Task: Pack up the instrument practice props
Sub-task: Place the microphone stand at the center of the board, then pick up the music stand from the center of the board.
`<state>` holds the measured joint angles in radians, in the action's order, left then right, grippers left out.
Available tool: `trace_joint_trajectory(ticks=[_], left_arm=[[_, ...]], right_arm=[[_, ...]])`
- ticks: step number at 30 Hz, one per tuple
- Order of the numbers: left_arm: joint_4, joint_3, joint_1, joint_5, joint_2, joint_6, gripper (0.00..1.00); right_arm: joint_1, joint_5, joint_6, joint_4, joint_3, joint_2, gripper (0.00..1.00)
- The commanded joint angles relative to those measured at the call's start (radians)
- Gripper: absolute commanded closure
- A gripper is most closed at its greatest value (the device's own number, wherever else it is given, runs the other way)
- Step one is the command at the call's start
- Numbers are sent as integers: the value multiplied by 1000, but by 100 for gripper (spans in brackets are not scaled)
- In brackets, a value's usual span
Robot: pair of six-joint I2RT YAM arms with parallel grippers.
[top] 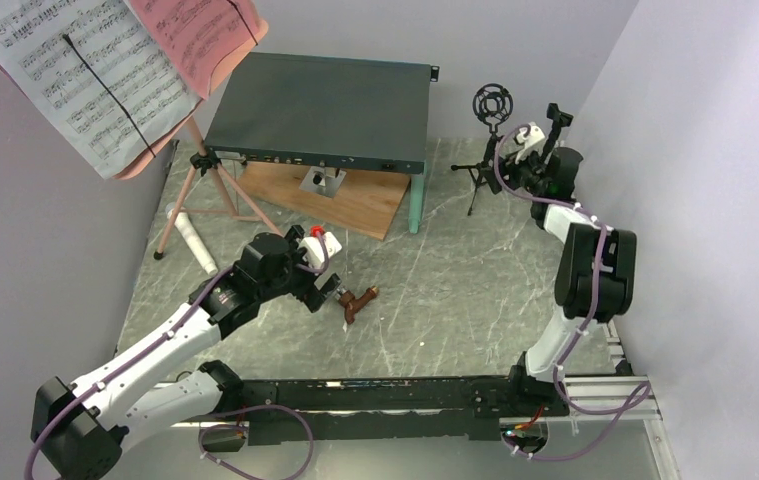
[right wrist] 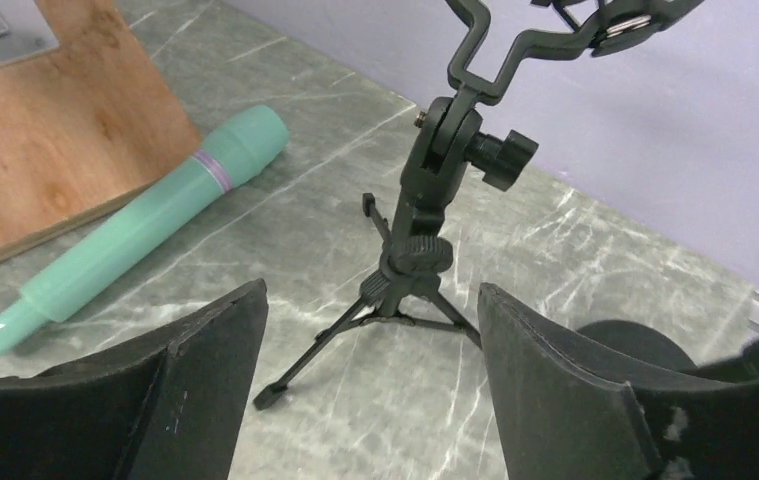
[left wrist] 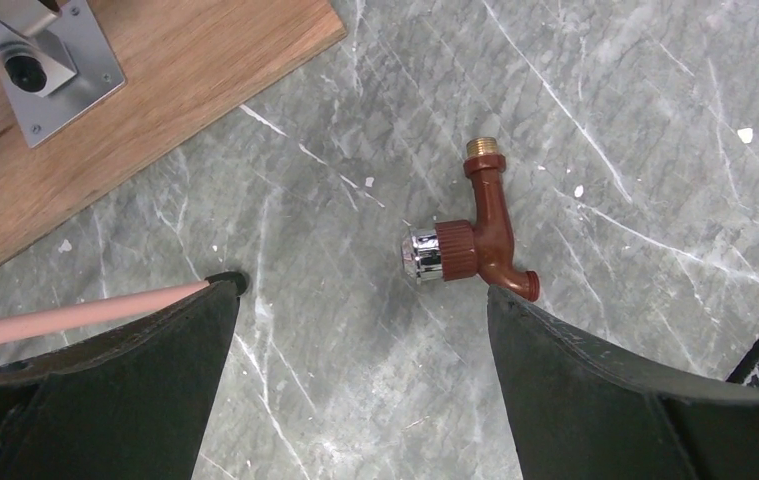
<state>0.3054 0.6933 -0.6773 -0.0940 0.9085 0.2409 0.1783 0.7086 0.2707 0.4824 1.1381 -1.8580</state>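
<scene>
Currently, black mic mount [right wrist: 425, 200] stands upright on its 3 legs on the tabletop [right wrist: 575, 260], dir. ahead of the right hand [right wrist: 370, 288]. Hand is wide open and holds nothing. Mount lines up between its 2 fingers w/ no grip visible, prob. just released. Mint microphone [right wrist: 145, 225] lies flat just beside the wooden board [right wrist: 55, 150], off any mount, so likely a separate pick. Left hand [left wrist: 363, 290] is fully open, empty, poised above the brown piece [left wrist: 480, 235], which is not a prop. Pink stand leg [left wrist: 75, 312] ends near 1 finger.
</scene>
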Motion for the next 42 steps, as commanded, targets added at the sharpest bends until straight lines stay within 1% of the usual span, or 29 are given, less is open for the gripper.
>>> trace_joint_trajectory(ticks=[1,4,6,8,11,14,16,18,19,22,25,29,31,33,37,39,42], left_arm=[[9,15,4,-56,-35,-21,0],[12,17,4,-63,-62,-52,1],[15,23,4,-59,-78,-84,1],[20,35,4,-46,-89,-123,1],[27,58,4,-22,-96,-207,0],[32,70,5,2,-101,-311,1],[31,62,5,56,-116,-373,0],[26,38,4,127,-141,-437,1],[25,23,4,176,-157,-466,0],[20,-33,4,310,-208,-539,0],[-6,-71,6,413,-253,-575,1],[-79,-100,18,499,-266,-576,1],[-136,-104,39,498,-246,-558,0],[-228,-116,74,444,-236,-513,0],[-514,-209,159,402,-256,-423,1],[-612,-235,234,374,-260,-415,0],[-677,-238,391,284,-247,-454,0]], right_arm=[[15,-43,-5,-42,-93,181,19],[22,-39,6,-165,-151,308,15],[25,-11,39,-316,-154,380,13],[27,33,89,-504,-146,445,11],[29,107,148,-730,-148,550,10],[30,197,196,-881,-177,673,9],[30,253,216,-952,-206,754,9],[37,298,208,-961,-259,844,6],[46,314,197,-940,-315,894,2],[74,350,122,-795,-469,1063,1],[103,418,101,-749,-558,1112,1],[113,427,111,-750,-569,1127,1],[113,429,115,-750,-568,1134,1],[112,425,125,-760,-565,1141,1],[112,431,134,-779,-554,1148,1],[112,432,145,-791,-548,1151,1],[111,428,157,-808,-542,1152,1]])
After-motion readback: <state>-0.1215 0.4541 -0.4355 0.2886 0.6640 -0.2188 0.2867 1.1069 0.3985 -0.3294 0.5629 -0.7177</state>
